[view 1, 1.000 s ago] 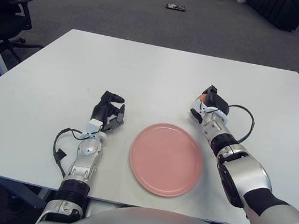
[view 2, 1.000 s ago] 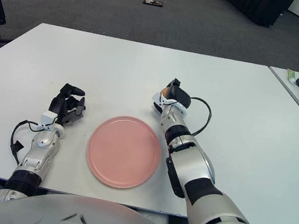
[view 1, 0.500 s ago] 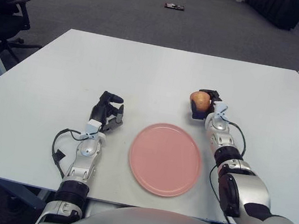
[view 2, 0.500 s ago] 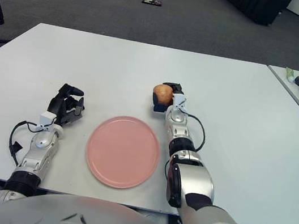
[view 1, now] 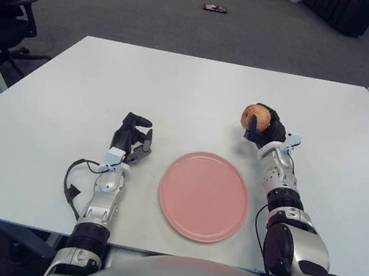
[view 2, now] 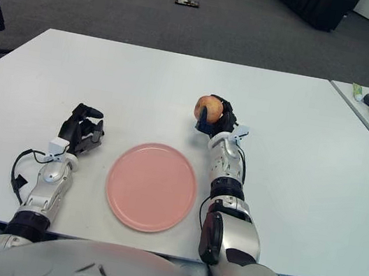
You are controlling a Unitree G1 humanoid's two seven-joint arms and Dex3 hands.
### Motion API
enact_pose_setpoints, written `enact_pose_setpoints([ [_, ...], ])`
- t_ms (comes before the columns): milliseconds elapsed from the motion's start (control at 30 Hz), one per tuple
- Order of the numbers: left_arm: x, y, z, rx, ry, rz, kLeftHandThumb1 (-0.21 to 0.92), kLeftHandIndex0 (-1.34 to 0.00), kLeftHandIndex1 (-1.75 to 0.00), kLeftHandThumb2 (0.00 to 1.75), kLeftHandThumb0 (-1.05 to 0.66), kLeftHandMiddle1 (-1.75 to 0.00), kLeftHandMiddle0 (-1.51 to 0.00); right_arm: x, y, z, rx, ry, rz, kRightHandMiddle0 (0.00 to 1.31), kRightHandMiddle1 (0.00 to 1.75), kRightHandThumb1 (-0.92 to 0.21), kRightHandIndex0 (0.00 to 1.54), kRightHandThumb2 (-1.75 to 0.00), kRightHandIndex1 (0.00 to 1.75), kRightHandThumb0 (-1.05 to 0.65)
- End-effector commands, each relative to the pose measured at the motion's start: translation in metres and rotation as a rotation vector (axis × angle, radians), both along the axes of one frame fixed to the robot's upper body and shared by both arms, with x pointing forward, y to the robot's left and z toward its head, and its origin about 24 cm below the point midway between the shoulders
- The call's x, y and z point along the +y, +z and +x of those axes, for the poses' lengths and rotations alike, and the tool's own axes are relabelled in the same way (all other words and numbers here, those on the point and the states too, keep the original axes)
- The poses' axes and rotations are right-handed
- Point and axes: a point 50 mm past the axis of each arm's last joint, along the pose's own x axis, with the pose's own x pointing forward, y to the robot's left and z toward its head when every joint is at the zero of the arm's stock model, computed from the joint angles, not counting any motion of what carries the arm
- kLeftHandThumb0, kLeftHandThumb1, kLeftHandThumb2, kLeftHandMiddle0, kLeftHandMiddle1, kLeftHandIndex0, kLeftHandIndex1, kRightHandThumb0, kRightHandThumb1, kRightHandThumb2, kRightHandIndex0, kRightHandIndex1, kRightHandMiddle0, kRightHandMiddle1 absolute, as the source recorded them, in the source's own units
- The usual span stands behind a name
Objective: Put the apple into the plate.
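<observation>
The right hand [view 1: 268, 129] has its dark fingers [view 1: 251, 126] wrapped around the round red-yellow apple [view 1: 255, 115], held beyond the far right edge of the round pink plate [view 1: 204, 195]. The left hand [view 1: 132, 139], fingers curled and holding nothing, shows left of that plate on the white bench [view 1: 110, 76], with grey carpet floor [view 1: 136, 2] beyond.

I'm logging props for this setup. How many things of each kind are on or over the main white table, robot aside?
Apple: 1, held in the right hand
Pink plate: 1
Total: 2
The left hand holds nothing.

Apple [view 1: 255, 116] in right hand [view 1: 264, 126], beyond plate [view 1: 204, 196]
</observation>
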Motion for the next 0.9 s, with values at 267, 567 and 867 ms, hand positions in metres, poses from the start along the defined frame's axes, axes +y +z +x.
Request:
enact_pose_setpoints([
  [267,0.002,-0.012,-0.006,0.072,-0.002,0.004,0.66,-0.35,-1.75,0.89,-0.39,-1.75,-0.54,0.008,0.030,-0.021,-0.156,0.120,0.013,0.67,1.75,0.07,0.93,-1.73,1.66,0.00],
  [567,0.001,-0.011,-0.006,0.062,-0.013,-0.018,0.67,-0.35,-1.75,0.88,-0.38,-1.75,-0.56,0.010,0.039,-0.040,-0.314,0.252,-0.054,0.69,1.75,0.09,0.95,-1.74,1.64,0.00],
  [867,0.002,-0.012,-0.006,0.071,-0.010,-0.004,0.68,-0.34,-1.75,0.86,-0.38,-1.75,-0.57,0.022,0.048,-0.068,-0.454,0.352,-0.224,0.72,1.75,0.12,0.99,-1.75,1.58,0.00],
])
